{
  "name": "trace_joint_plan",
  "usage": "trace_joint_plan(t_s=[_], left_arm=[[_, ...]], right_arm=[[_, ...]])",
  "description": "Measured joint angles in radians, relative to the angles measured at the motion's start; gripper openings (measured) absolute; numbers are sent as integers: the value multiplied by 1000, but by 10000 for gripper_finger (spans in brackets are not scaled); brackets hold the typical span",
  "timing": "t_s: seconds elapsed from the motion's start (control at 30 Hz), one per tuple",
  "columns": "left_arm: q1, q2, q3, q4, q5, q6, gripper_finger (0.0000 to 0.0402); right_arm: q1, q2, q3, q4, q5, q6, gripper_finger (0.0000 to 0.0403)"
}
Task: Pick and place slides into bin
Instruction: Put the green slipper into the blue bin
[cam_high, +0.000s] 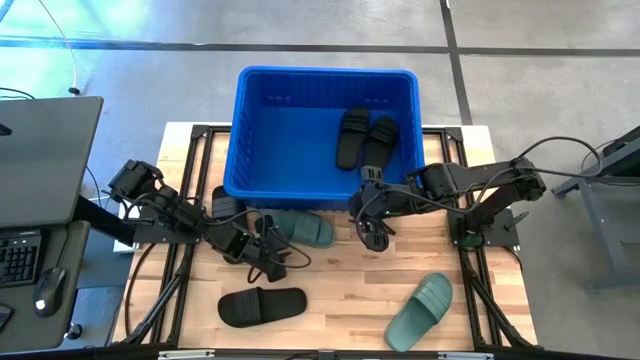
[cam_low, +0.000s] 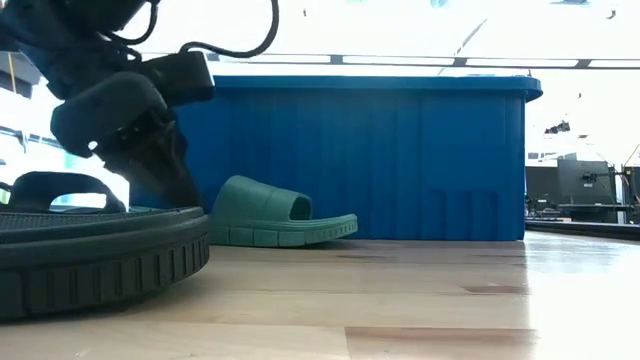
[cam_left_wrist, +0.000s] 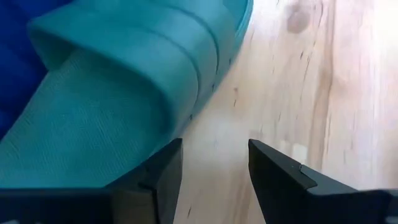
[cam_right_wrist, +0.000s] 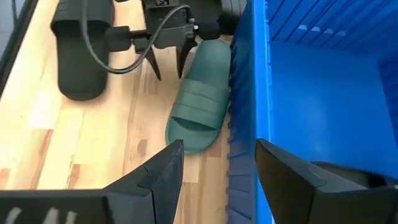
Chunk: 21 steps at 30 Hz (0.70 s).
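Note:
The blue bin (cam_high: 325, 130) stands at the table's far middle with two black slides (cam_high: 365, 138) inside. A sage green slide (cam_high: 300, 228) lies sole-down along the bin's near wall. It also shows in the low view (cam_low: 270, 215) and the left wrist view (cam_left_wrist: 118, 81). My left gripper (cam_left_wrist: 214, 146) is open and low over the table, just near-side of that slide; it also shows in the high view (cam_high: 278, 258) and the right wrist view (cam_right_wrist: 168, 71). My right gripper (cam_right_wrist: 219, 146) is open and empty above the bin's near wall (cam_right_wrist: 245, 93), and shows in the high view too (cam_high: 372, 230). My left gripper has one finger (cam_left_wrist: 165, 171) right beside the green slide's side edge (cam_left_wrist: 124, 162), coming from the table's left and slanting down toward the table. I cannot tell whether it touches the slide. The slide lies flat on the table.
A black slide (cam_high: 262, 305) lies near the front edge at the left; it fills the low view's left foreground (cam_low: 90, 255). A second green slide (cam_high: 420, 310) lies at the front right. Another black slide (cam_high: 225, 205) lies partly under my left arm. Bare wood lies between them.

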<state>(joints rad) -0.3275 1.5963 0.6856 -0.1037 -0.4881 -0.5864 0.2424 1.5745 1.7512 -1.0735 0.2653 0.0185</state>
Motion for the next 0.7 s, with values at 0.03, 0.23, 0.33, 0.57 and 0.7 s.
trace_joint_plan(t_s=[0.03, 0.23, 0.33, 0.57, 0.7], left_arm=[[0, 0, 6, -6, -5, 10, 168], [1, 0, 20, -29, -119, 40, 168], [2, 0, 19, -30, -133, 40, 168], [63, 54, 20, 106, -103, 104, 168], [110, 116, 21, 304, -1, 243, 166]], right_arm=[[0, 0, 0, -1, 5, 0, 188], [0, 0, 0, -4, 21, 0, 188], [0, 0, 0, -4, 20, 0, 188], [0, -1, 0, -3, 20, 0, 188], [0, -1, 0, -2, 20, 0, 188]])
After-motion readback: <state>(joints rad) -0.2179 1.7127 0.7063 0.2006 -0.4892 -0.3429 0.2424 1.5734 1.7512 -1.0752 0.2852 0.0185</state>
